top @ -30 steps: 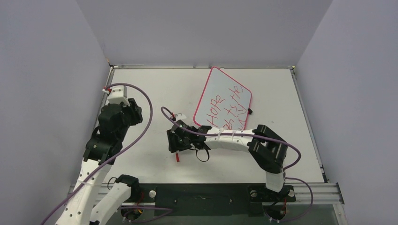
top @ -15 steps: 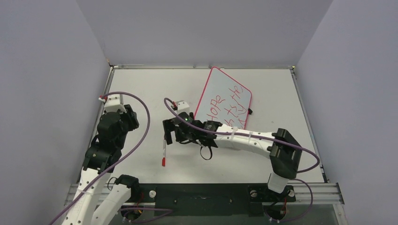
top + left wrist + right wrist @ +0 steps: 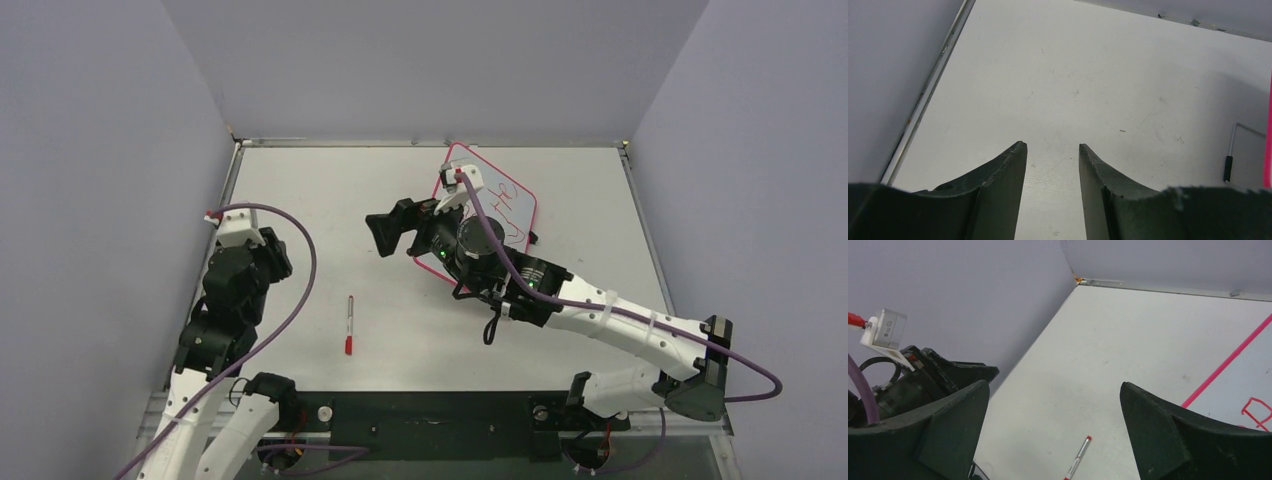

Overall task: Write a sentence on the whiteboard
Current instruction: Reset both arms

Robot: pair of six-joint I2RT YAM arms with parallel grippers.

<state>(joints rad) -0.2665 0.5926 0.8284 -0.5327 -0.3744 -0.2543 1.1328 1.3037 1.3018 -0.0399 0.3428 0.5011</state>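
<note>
The whiteboard [image 3: 512,196] lies at the back of the table, tilted, with a red-pink rim. My right arm covers most of it. Part of the red sentence [image 3: 503,206] shows beside the arm. One red letter [image 3: 1255,412] and the rim [image 3: 1227,362] show in the right wrist view. A red-capped marker [image 3: 349,325] lies loose on the table, also seen in the right wrist view [image 3: 1077,458]. My right gripper [image 3: 390,228] is raised above the table, wide open and empty [image 3: 1054,385]. My left gripper [image 3: 275,252] is open and empty over bare table [image 3: 1050,147].
A thin metal rod with a black tip [image 3: 1230,160] lies beside the whiteboard's rim [image 3: 1269,130]. The left wall and the table's metal edge [image 3: 928,95] run close to my left gripper. My left arm [image 3: 913,377] shows in the right wrist view.
My right gripper let go of the marker, which now lies on the table. The right arm rose and swung back toward the whiteboard, covering the writing. The left arm shifted slightly.
</note>
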